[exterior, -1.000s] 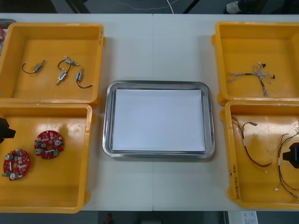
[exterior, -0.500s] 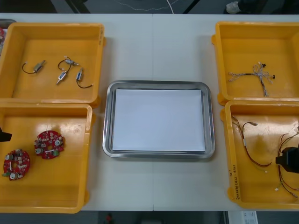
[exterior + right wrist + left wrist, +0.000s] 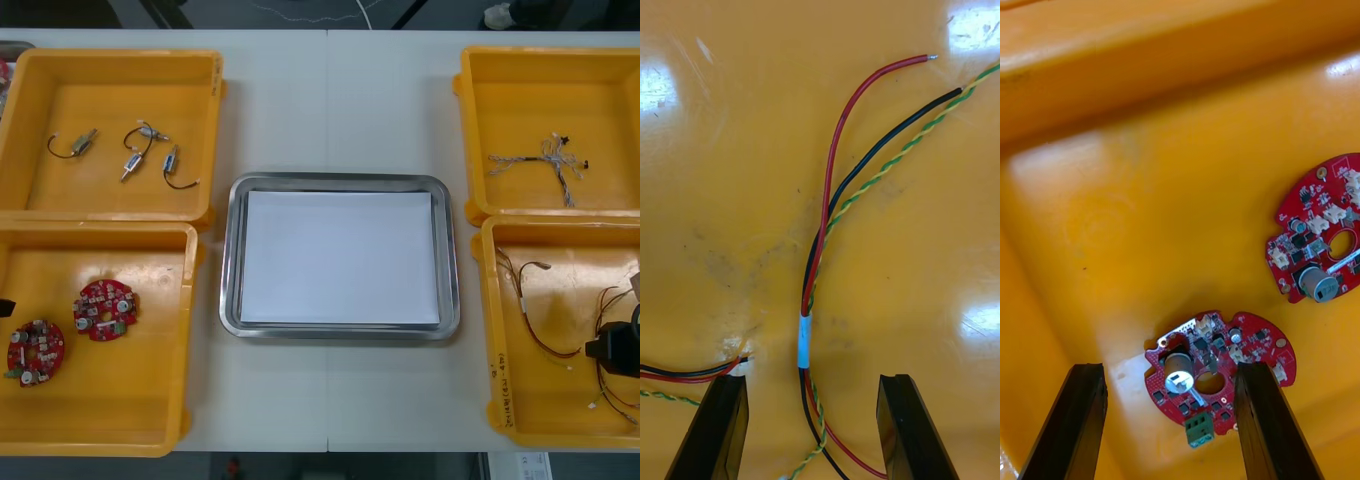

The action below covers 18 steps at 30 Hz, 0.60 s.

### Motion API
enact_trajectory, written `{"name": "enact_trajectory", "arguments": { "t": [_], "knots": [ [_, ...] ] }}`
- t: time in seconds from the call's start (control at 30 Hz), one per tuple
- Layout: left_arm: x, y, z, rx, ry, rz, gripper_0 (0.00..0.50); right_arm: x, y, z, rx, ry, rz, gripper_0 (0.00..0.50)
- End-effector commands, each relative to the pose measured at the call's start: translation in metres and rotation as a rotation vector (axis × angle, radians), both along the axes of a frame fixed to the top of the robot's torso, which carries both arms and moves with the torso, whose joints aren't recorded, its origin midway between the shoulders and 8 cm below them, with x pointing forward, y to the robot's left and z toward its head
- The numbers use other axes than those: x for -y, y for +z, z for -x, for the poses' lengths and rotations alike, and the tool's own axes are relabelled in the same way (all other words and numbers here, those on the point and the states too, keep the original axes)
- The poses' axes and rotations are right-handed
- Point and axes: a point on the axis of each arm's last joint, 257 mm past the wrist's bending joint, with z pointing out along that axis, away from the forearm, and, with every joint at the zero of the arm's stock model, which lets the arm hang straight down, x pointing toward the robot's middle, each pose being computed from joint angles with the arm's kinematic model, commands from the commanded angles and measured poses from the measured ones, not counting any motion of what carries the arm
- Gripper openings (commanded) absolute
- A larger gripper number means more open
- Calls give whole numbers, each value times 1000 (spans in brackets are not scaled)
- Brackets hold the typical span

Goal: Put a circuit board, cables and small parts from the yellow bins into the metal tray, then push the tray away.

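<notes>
Right jaws spread, cable (image 3: 804,341) between; left jaws straddle board (image 3: 1219,347)

Dark handwritten marking (image 3: 497,395) noted along left rim of near-right yellow plastic bin (image 3: 545,402); characters not legible. No other text, brand or number readable.
</notes>
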Motion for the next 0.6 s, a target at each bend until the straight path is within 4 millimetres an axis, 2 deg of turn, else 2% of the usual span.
{"name": "enact_trajectory", "arguments": {
  "t": [0.03,0.6],
  "knots": [
    [-13,-15,11,-16,-148,-89,500,1,-16,9,-18,24,11,500],
    [-13,-48,27,-82,-147,-85,500,-1,-25,10,-25,36,26,500]
  ]
}}
